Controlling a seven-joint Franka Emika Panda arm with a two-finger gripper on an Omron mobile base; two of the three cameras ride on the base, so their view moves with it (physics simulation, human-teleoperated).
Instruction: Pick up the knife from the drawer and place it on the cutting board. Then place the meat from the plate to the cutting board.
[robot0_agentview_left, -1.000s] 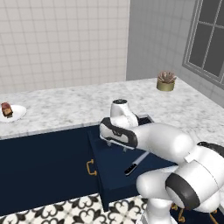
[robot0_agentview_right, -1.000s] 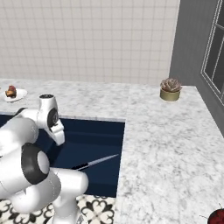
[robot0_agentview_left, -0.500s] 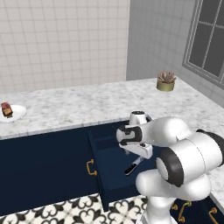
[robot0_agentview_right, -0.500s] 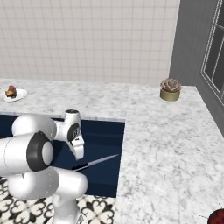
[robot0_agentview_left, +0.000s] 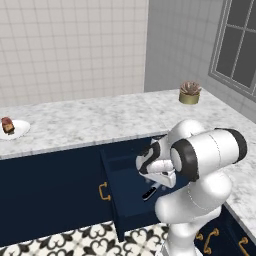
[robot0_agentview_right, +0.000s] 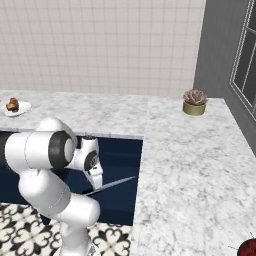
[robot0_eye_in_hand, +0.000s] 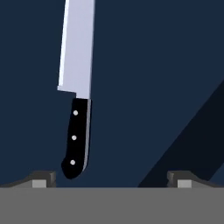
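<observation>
Tiled-wall kitchen, marble tabletop (robot0_agentview_left: 90, 117) over navy cabinets, patterned floor below. The pincer (robot0_eye_in_hand: 111, 177) is down inside the open drawer (robot0_agentview_left: 125, 200), fingers (robot0_eye_in_hand: 43, 178) spread wide apart, nothing between them. In the hand view the knife (robot0_eye_in_hand: 76, 92) lies flat on the drawer floor just ahead of the pincer, but off-centre: handle butt sits close to the left fingertip, not in the middle of the gap. Its long axis runs nearly straight away from the pincer, handle toward the camera, blade pointing off, tilted only slightly. So the finger line crosses the handle roughly at right angles, which looks fine for closing across it; my read is the hand needs a sideways shift toward that left tip and a small advance to centre on the handle, then descend. From the right base view the blade (robot0_agentview_right: 112, 184) sticks out past the wrist toward the drawer's right edge. Farther out, the plate (robot0_agentview_left: 12, 129) with the meat (robot0_agentview_left: 7, 124) sits at the far left of the tabletop, well apart from the drawer. A potted succulent (robot0_agentview_left: 190, 92) stands near the window corner. I can't pick out a cutting board here.
</observation>
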